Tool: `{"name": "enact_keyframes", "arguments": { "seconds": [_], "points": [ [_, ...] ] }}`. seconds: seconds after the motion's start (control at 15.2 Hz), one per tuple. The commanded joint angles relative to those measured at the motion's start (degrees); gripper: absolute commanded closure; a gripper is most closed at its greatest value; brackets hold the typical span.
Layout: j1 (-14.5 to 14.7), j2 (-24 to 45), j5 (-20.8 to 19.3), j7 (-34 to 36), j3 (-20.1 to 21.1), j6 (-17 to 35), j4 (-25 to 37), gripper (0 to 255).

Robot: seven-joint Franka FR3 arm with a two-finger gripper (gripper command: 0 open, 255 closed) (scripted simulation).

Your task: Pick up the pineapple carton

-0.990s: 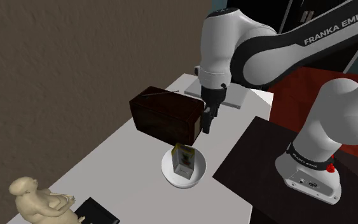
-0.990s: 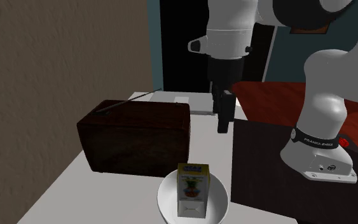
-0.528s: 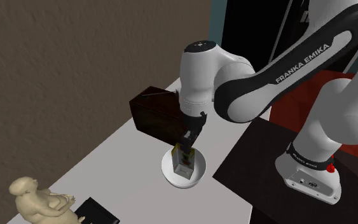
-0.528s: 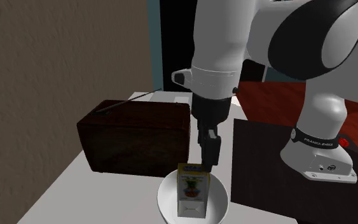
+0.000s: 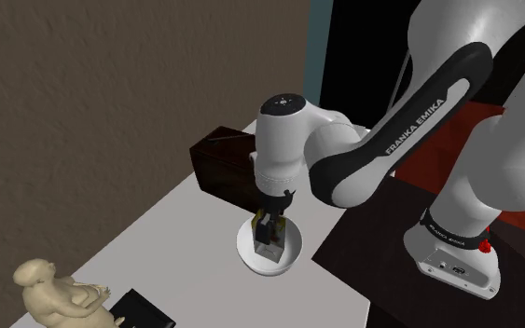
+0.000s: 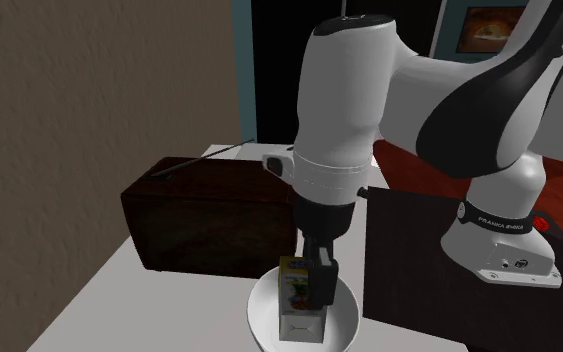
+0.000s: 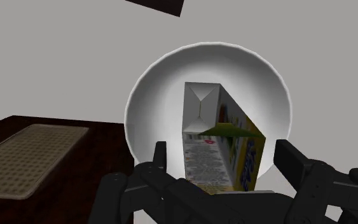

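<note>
The open end effector (image 7: 225,160) has one finger on each side of the pineapple carton (image 7: 204,114), not touching it, which stands in the white bowl (image 7: 151,92) on the counter (image 7: 56,63) and seems light and easy to crush, so a gentle hold on its flat sides suits it.

Soft, even light lies flat over the grey table (image 5: 176,224). The white bowl (image 7: 260,83) and arm (image 6: 354,90) show brightest, with gentle shading on their curves. The brown wall (image 5: 83,93) and dark box (image 6: 209,215) look dim.
</note>
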Motion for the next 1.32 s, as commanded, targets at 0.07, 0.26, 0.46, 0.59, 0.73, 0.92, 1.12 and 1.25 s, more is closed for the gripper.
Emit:
{"name": "enact_keyframes", "arguments": {
  "seconds": [0.07, 0.26, 0.46, 0.59, 0.73, 0.92, 1.12, 1.25],
  "points": [
    [-0.4, 2.2, -2.4, 1.7, 0.1, 2.1, -0.3, 0],
    [-0.4, 2.1, -2.3, 1.5, 0.1, 2.0, -0.3, 255],
    [-0.4, 2.0, -2.2, 1.5, 0.1, 2.0, -0.4, 255],
    [-0.4, 2.0, -2.2, 1.5, 0.1, 2.1, -0.4, 255],
    [-0.4, 2.0, -2.2, 1.5, 0.1, 2.1, -0.4, 255],
    [-0.2, 0.4, -0.4, 0.2, 0.0, 0.4, 0.0, 255],
    [0.3, -2.1, 2.1, -1.7, -0.3, -2.2, 0.5, 255],
    [0.6, -3.7, 3.4, -2.7, -0.6, -4.0, 1.0, 255]
  ]
}}
